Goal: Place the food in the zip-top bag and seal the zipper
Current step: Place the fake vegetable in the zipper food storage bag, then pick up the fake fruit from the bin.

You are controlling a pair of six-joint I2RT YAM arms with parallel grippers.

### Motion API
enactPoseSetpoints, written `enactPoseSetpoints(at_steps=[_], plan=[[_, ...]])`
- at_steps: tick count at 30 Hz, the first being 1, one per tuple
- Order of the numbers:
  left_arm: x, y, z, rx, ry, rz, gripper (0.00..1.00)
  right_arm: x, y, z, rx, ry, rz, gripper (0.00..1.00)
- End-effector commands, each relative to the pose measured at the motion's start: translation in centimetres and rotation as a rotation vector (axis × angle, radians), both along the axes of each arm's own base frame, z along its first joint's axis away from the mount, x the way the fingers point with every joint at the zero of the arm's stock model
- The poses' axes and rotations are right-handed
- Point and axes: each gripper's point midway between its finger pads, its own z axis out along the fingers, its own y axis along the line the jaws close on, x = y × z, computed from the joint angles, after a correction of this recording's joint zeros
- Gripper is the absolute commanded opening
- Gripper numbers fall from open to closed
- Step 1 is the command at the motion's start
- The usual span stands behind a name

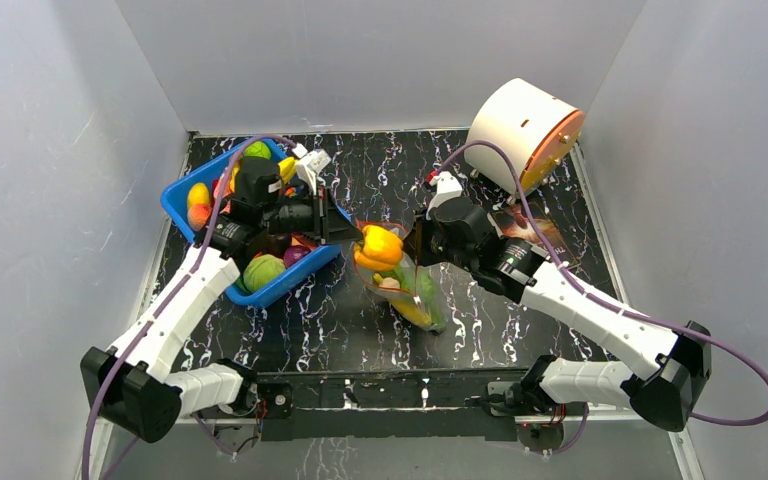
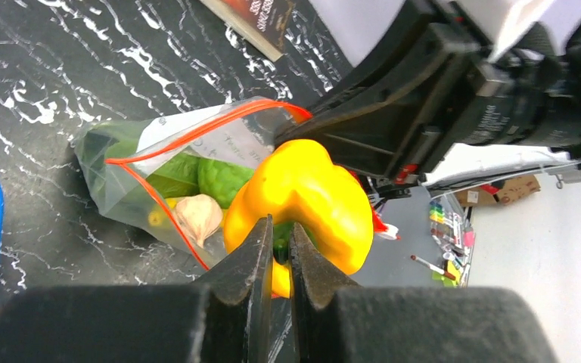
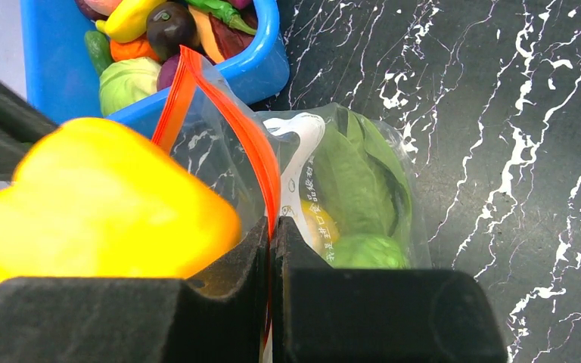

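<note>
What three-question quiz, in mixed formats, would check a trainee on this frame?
1. True or false: the right gripper is shut on the zipper.
2. The left gripper holds: A) the bell pepper B) a banana C) a peach.
3. Fill in: the mouth of the zip-top bag is ____ (open/sealed).
Key: 1 true; 2 A; 3 open.

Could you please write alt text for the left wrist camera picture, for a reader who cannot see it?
The left gripper holds a yellow bell pepper by its green stem at the open mouth of a clear zip-top bag. Green lettuce lies inside it.
</note>
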Motion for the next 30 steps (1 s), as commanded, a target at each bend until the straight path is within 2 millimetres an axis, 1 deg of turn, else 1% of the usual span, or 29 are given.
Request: enactPoseSetpoints(at_steps=[1,4,6,8,11,13,14,18,22,24,29,30], plan=[[1.0,0.1,-1.1,0.093,-0.030,0.041,0.00,0.8,0.4,4.5,0.083,-0.097,-0.007,0.00],[1.4,0.2,-2.0,0.140,-0.033,0.057,0.00,0.8,0.5,4.8,0.088,-0.100,-0.004,0.00],[1.6,0.1,-2.2,0.148,-0.038,0.062,0.00,0.7,0.6,4.9,0.093,-0.100,0.003,0.00],[1.7,-0.2,-2.3,0.151,-0.041,0.060,0.03,0.7,0.7,5.0,0.095,-0.098,0.009,0.00],[1.9,-0.3,-2.6,0.159,-0.036,0.061,0.15,0.7,0.8,5.1,0.098,-0.101,0.008,0.00],[1.9,-0.3,-2.6,0.160,-0.041,0.064,0.25,0.7,0.8,5.1,0.099,-0.100,0.010,0.00],[2.0,-0.3,-2.5,0.159,-0.043,0.072,0.28,0.7,0.7,5.1,0.098,-0.100,0.010,0.00],[2.1,-0.3,-1.7,0.141,-0.070,0.083,0.45,0.6,0.7,4.9,0.097,-0.098,0.010,0.00],[2.1,0.0,-0.7,0.126,-0.106,0.106,0.58,0.5,0.6,4.9,0.097,-0.099,0.009,0.00],[2.6,0.7,-0.5,0.149,-0.128,0.159,0.68,0.5,0.5,4.9,0.098,-0.100,0.009,0.00],[3.7,3.5,-0.1,0.259,-0.200,0.290,0.88,0.2,0.2,4.9,0.100,-0.104,0.007,0.00],[3.9,4.0,0.2,0.279,-0.217,0.308,0.97,0.1,0.1,4.9,0.102,-0.105,0.008,0.00]])
